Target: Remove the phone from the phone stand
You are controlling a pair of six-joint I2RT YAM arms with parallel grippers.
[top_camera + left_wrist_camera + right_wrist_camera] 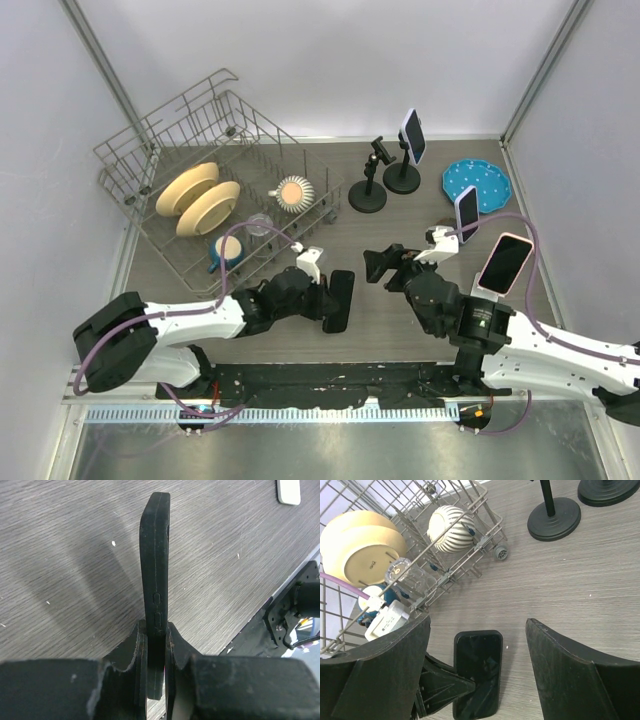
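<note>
While your left gripper [155, 632] clamps the black phone [340, 300] by its flat faces, jaws closed hard on the case, the phone sits out over the grey table [400, 330], just in front of the dish rack [200, 150] and well apart from the stands at the back. The empty black phone stand [368, 190], its clamp head bare, is most likely the one it belongs to, so the lifting-off step looks done.

Your right gripper [383, 266] stands wide open and holds nothing. It hangs just beside the phone's far end, and its wrist camera looks down on the dark screen, face up between its two fingers.

You are at the set-down step, as I read it. From the left wrist view the phone is seen edge-on with its shadow on the table, but I cannot tell whether its underside touches the surface or floats just above it.

Next, lower the left wrist until the phone lies flat, then open the jaws and draw back along the phone's length so the pads do not drag it. Keep the right arm clear of it, and away from the other loaded stands behind.
</note>
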